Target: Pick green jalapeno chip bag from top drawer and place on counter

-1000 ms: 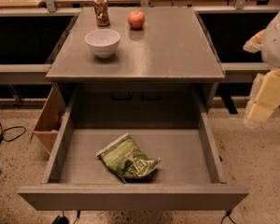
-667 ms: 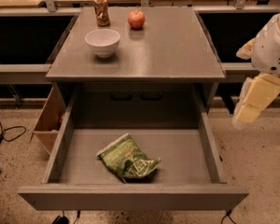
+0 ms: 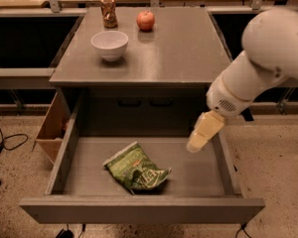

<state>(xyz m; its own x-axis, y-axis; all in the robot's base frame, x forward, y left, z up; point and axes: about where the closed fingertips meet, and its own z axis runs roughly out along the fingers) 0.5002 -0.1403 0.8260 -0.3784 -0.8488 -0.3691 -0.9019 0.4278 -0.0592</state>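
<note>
The gripper has swung in from outside the cabinet's right flank. It now hangs over the right rear part of the open drawer, just inside its right wall. It is above the floor and well apart from the chip bag. Whether it is released or clenched, I cannot tell. The bag itself has not shifted (nothing has touched it), so the reach has begun but the pick has not.

The bag lies flat and crumpled on the drawer floor, left of centre and toward the front. Its long axis runs on a diagonal from back-left to front-right, with the narrower end pointing front-right. The grey table above, where it must go, holds a bowl, a can and an apple.
</note>
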